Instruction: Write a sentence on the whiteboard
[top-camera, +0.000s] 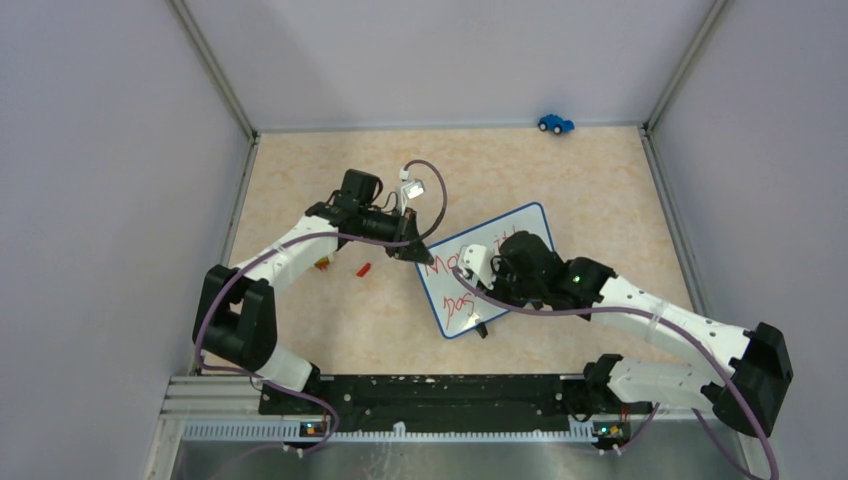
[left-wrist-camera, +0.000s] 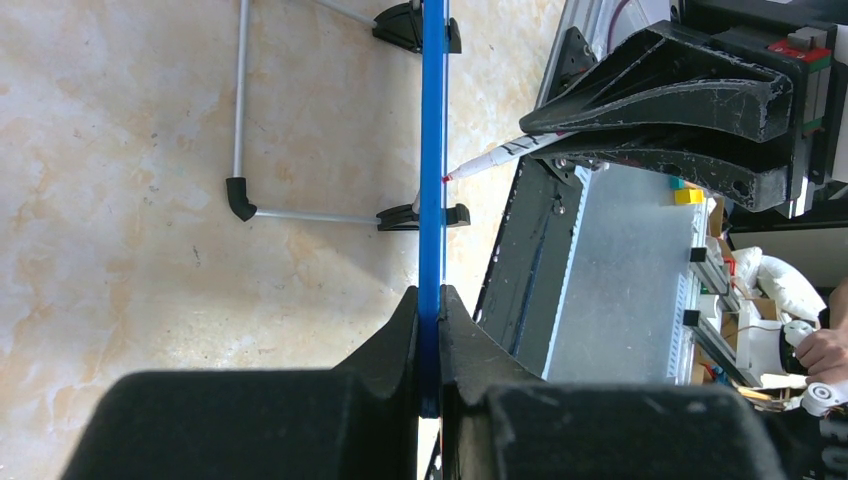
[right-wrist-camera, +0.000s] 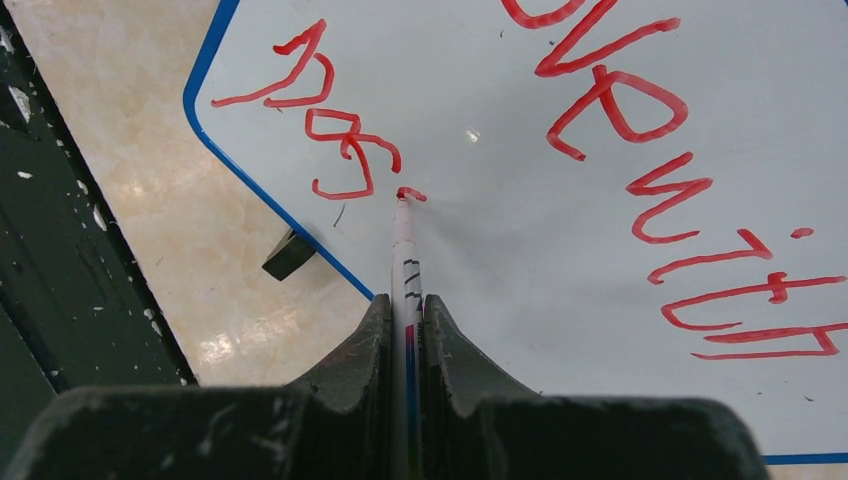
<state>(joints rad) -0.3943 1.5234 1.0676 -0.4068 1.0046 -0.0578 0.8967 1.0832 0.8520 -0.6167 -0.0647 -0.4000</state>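
Observation:
The whiteboard (top-camera: 512, 222) stands tilted on the table, white with a thin blue rim (left-wrist-camera: 432, 150). My left gripper (left-wrist-camera: 430, 295) is shut on that rim at the board's upper left edge (top-camera: 420, 252). My right gripper (right-wrist-camera: 405, 305) is shut on a white marker (right-wrist-camera: 405, 265), whose red tip (right-wrist-camera: 402, 195) touches the board. The sentence (right-wrist-camera: 620, 110) is in red: "Move with" on one line and a few scrawled letters (right-wrist-camera: 340, 140) on a second line, ending at the tip. In the top view the right gripper (top-camera: 488, 300) hangs over the board's lower half.
A red marker cap (top-camera: 364, 268) and a small orange piece (top-camera: 322, 263) lie left of the board. A blue toy car (top-camera: 555, 123) sits at the far wall. A wire stand (left-wrist-camera: 240, 150) with black clip feet (right-wrist-camera: 290, 255) props the board. Grey walls enclose the table.

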